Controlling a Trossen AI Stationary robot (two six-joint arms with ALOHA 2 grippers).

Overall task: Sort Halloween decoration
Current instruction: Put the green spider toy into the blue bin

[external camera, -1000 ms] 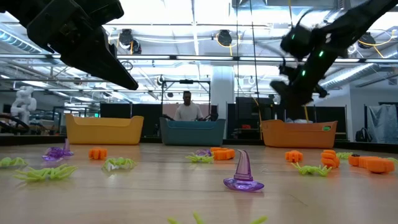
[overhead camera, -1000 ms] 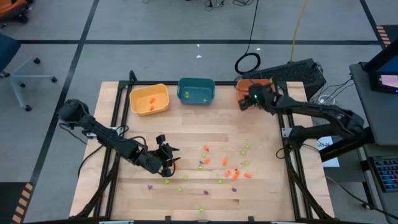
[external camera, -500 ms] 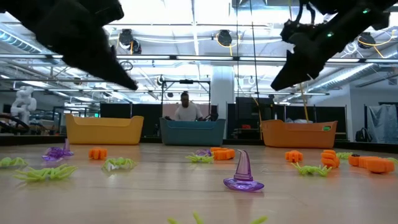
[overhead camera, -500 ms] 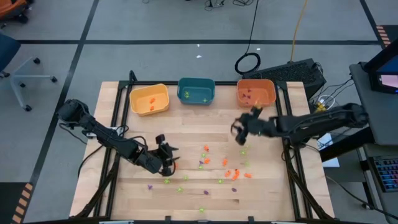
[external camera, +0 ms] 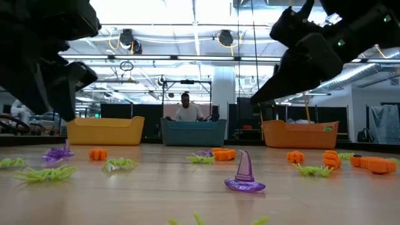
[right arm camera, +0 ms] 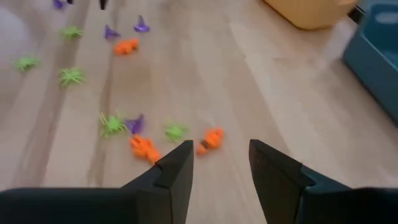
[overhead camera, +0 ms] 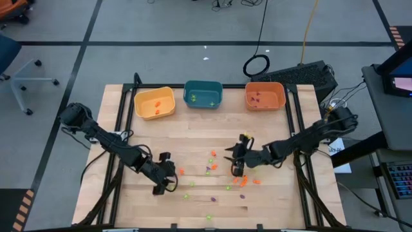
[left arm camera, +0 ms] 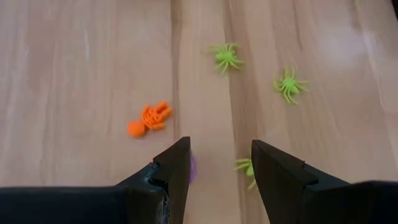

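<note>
With both pincers released and empty, the pick step is in hand: Halloween decoration (overhead camera: 235, 177) lies scattered mid-bench. Right pincer (overhead camera: 237, 161) hovers over the orange cluster; left pincer (overhead camera: 164, 179) waits near green spiders (left arm camera: 287, 84). Next: descend, close on one trinket.

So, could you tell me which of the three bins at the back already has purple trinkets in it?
The orange bin, at the right end of the row. Small dark purple bits lie inside it; the yellow bin holds orange pieces and the teal bin green ones.
</note>
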